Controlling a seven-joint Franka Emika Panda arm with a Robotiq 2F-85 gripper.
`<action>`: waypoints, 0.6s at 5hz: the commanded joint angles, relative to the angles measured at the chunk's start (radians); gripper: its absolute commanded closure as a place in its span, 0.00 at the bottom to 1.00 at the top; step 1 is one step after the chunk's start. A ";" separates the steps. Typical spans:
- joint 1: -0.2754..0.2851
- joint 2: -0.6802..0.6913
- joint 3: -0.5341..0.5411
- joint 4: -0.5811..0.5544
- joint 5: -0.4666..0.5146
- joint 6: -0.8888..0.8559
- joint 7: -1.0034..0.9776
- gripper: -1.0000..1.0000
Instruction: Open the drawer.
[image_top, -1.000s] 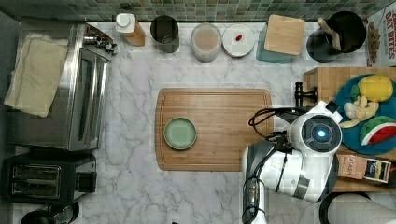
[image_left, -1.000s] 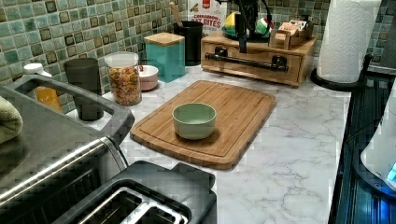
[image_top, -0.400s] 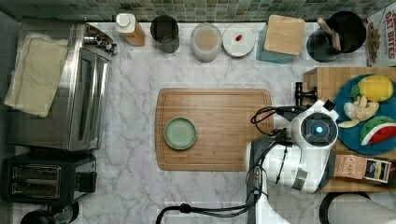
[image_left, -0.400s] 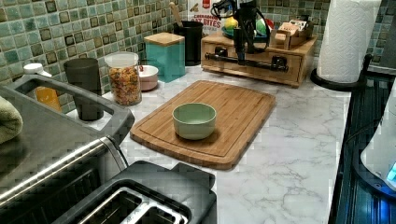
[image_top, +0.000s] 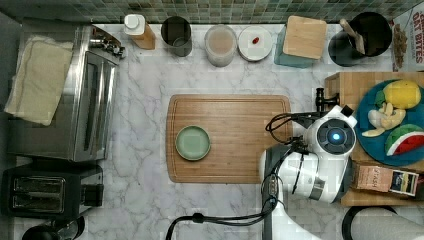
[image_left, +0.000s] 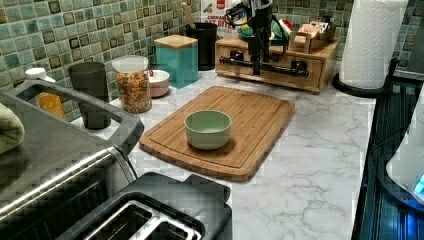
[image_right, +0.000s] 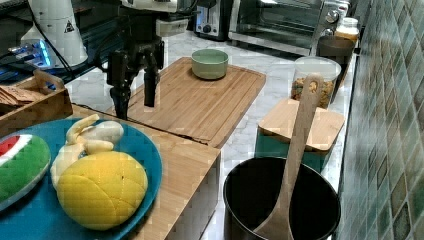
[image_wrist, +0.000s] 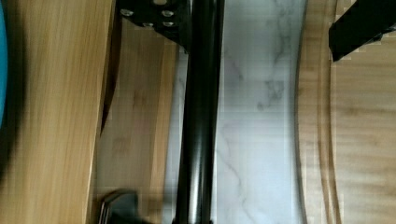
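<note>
The bamboo drawer (image_left: 310, 70) sits in a low wooden box at the top view's right, its front flush with the box. Its long black bar handle (image_left: 280, 68) runs along the front on two mounts. My gripper (image_left: 256, 70) hangs straight down onto the middle of that handle. In the right view the gripper (image_right: 136, 100) is open, its black fingers (image_right: 121, 100) spread apart. In the wrist view the handle (image_wrist: 201, 116) runs between the fingers (image_wrist: 359, 23), with the drawer front (image_wrist: 135, 116) to one side and the marble counter to the other.
A cutting board (image_top: 230, 137) with a green bowl (image_top: 193, 142) lies just in front of the drawer. A blue plate of toy fruit (image_top: 395, 120) and a tea box (image_top: 382, 180) sit on the drawer box. A paper towel roll (image_left: 372, 42) stands beside it.
My gripper has come down from above the drawer box to the level of the black handle. The drawer, board and bowl have not moved.
</note>
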 joint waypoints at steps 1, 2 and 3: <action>-0.051 0.052 -0.006 0.057 0.047 0.103 -0.059 0.00; -0.068 0.069 0.008 0.051 0.091 0.116 -0.085 0.00; -0.067 0.078 0.009 0.041 0.087 0.131 -0.065 0.00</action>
